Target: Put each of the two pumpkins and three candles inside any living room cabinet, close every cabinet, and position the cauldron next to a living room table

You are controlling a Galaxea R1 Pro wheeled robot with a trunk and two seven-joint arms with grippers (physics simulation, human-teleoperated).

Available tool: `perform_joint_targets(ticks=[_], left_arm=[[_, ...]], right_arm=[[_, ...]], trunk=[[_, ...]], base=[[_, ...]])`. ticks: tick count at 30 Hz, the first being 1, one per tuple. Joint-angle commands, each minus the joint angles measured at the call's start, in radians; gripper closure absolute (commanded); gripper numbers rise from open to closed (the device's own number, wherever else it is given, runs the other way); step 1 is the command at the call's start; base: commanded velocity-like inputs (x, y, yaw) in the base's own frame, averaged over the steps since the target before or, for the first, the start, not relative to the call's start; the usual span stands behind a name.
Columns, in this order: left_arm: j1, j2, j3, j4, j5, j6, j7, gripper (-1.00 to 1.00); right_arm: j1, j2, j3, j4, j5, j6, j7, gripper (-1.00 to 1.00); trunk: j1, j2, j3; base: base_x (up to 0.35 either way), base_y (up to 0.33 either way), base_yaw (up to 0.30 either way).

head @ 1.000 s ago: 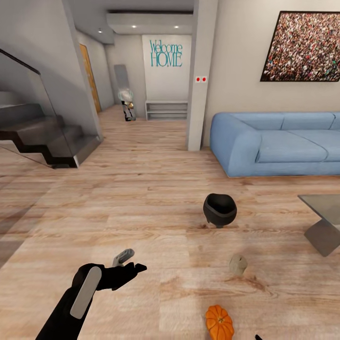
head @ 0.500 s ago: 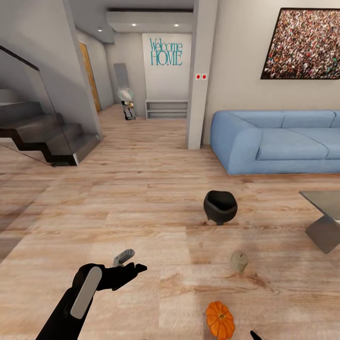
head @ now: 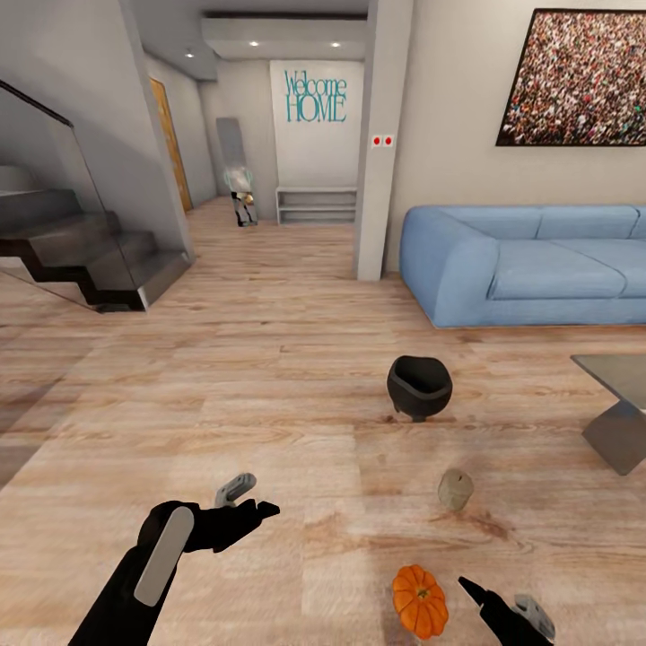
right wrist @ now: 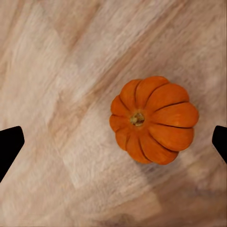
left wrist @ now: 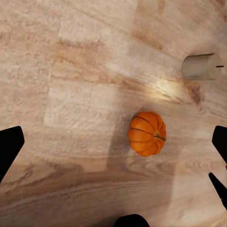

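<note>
One orange ribbed pumpkin (head: 420,599) lies on the wood floor near me, seen from above in the right wrist view as pumpkin (right wrist: 153,119) and in the left wrist view as pumpkin (left wrist: 147,133). My right gripper (head: 498,599) hovers open just right of it, with nothing between its fingers. My left gripper (head: 251,501) hangs open over bare floor, well left of the pumpkin. A beige candle (head: 455,489) stands beyond the pumpkin, also candle (left wrist: 201,66). The black cauldron (head: 419,387) stands farther off on the floor. A corner of the grey table (head: 619,395) shows at right. The other pumpkin, other candles and cabinets are out of view.
A blue sofa (head: 529,265) lines the right wall under a large picture. A white pillar (head: 381,135) stands left of it. Dark stairs with a glass rail (head: 81,251) rise at left. A hallway with a low white shelf (head: 316,206) lies straight ahead.
My right gripper has risen into the head view at the bottom right, beside the pumpkin. The view has tilted slightly. The left arm has not moved.
</note>
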Motion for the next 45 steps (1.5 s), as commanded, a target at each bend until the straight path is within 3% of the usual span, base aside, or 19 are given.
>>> perform_joint_targets(ticks=[1, 10, 17, 41, 45], left_arm=[[0.0, -0.001, 0.001, -0.001, 0.011, 0.004, 0.01, -1.0], [0.0, -0.001, 0.002, -0.001, 0.012, 0.004, 0.01, -1.0], [0.0, 0.0, 0.002, -0.002, 0.011, 0.004, 0.01, -1.0], [0.0, 0.0, 0.002, -0.004, 0.013, 0.017, 0.009, -1.0], [0.0, 0.0, -0.001, -0.005, 0.053, 0.019, 0.009, -1.0]], right_arm=[[-0.001, 0.0, -0.004, -0.001, -0.009, 0.011, 0.001, -1.0], [-0.044, 0.0, -0.003, -0.002, -0.052, 0.026, 0.002, -1.0], [-0.046, -0.001, -0.002, -0.002, -0.058, 0.053, 0.003, -1.0], [-0.046, -0.002, -0.006, 0.0, -0.062, 0.114, 0.054, -1.0], [-0.046, -0.003, -0.006, 0.0, -0.079, 0.117, 0.058, -1.0]], trunk=[[0.004, -0.008, -0.004], [0.038, -0.071, -0.032], [0.065, -0.12, -0.054], [0.076, -0.125, -0.147], [0.078, -0.126, -0.162]], base=[[0.0, 0.0, 0.0], [0.0, 0.0, 0.0], [0.0, 0.0, 0.0], [0.0, 0.0, 0.0], [0.0, 0.0, 0.0]])
